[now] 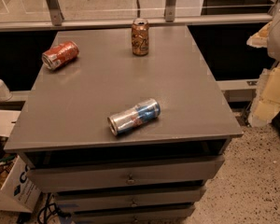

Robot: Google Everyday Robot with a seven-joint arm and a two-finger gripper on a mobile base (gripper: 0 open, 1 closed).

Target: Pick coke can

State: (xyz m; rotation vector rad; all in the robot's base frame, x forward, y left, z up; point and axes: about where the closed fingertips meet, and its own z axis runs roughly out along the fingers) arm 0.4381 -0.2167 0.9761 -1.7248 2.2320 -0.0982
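Pincer (267,36) right edge; coke can (60,55) lying, label unreadable.

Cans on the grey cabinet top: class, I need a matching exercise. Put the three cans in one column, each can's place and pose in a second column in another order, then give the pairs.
1. coke can
2. brown-gold can
3. silver-and-blue can

A. standing upright, by the far edge
B. lying on its side, near the front edge
C. lying on its side, far left

Pairs: 1-C, 2-A, 3-B.
The gripper is partly in view.
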